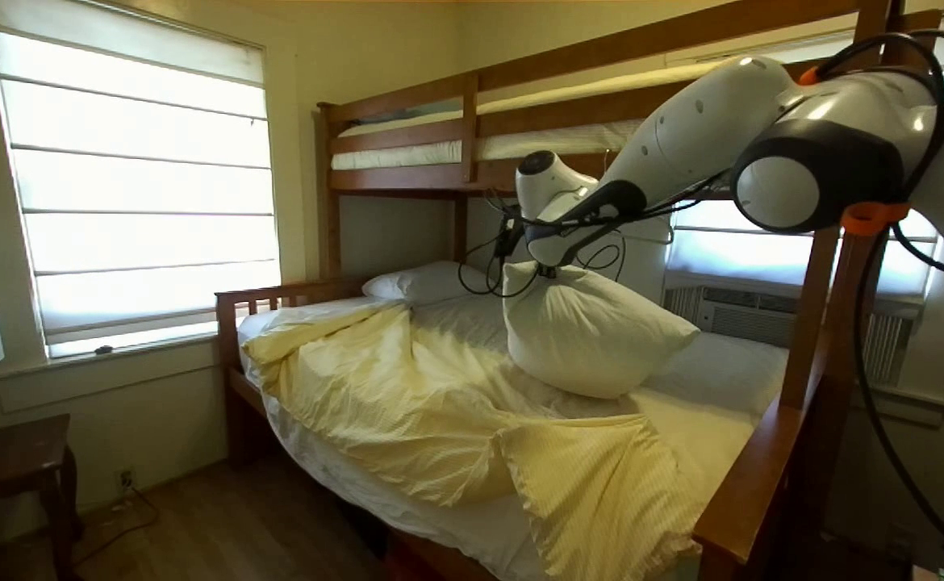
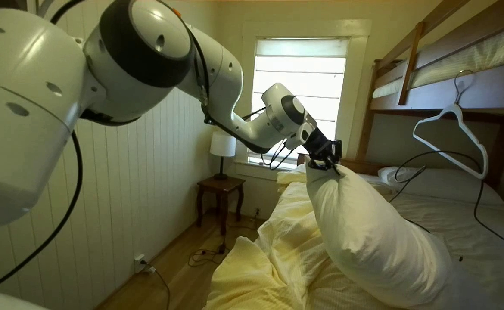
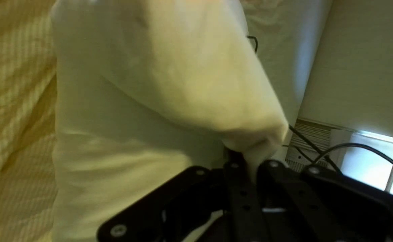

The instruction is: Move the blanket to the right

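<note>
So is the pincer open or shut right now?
Shut on the white pillow, not the blanket: the wrist view shows a fold of pillow cloth squeezed in the pincer.

Bedroom. Walls point(image 1: 375, 40) cream, meeting in a far corner. In an exterior view: left wall point(image 2: 148, 172) of vertical panelling, outlet point(image 2: 140, 263) low on it; floor point(image 2: 187, 280) brown, wood-look; at the far end a dark side table point(image 2: 220, 184), curved legs, carrying a white-shaded lamp point(image 2: 222, 146). In an exterior view: bunk bed point(image 1: 496, 176) of reddish-brown wood, slatted end panel point(image 1: 294, 286) at far left, board rails point(image 1: 399, 137) along the upper level; large window point(image 1: 141, 186) at left, banded shade point(image 1: 149, 177) drawn most of the way down; second window point(image 1: 742, 262) at right, behind the bed, air conditioner point(image 1: 750, 323) below its shade. Light: daylight glows through both shades; floor dim.
</note>
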`<state>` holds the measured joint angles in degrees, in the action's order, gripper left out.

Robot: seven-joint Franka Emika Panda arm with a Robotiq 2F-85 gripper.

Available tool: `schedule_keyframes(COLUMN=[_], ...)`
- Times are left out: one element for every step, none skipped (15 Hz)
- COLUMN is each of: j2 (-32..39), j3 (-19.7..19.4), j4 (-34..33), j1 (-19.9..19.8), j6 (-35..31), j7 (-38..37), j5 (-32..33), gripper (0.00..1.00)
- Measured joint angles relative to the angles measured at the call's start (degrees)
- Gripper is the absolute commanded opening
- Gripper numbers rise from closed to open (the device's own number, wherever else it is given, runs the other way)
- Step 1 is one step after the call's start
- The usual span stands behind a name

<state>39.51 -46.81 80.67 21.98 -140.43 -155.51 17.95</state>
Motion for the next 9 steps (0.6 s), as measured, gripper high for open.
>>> schedule_keyframes(j2=[0.8, 1.4, 1.9, 2.3, 2.7, 3.2, 3.7, 4.3, 4.8], j3=[-0.3, -0.4, -0.4, -0.4, -0.9, -2.0, -3.2, -4.6, -5.9], j4=[-1.1, -1.8, -2.2, -2.5, -2.5, -2.5, -2.6, -3.0, -3.9], j1=[-0.3, -0.4, -0.4, -0.3, 0.0, 0.5, 1.0, 1.4, 1.5], j6=[0.7, 1.0, 1.1, 1.2, 1.5, 2.3, 3.2, 4.2, 5.4], j7=[0.0, 0.0, -0.1, -0.1, 0.1, 0.0, 0.0, 0.1, 0.1], j5=[-0.5, -0.7, -0.8, -0.8, -2.9, -6.0, -9.2, -12.7, -15.5], gripper=[0.08, 0.08, 0.02, 0.02, 0.02, 0.02, 0.02, 0.02, 0.02])
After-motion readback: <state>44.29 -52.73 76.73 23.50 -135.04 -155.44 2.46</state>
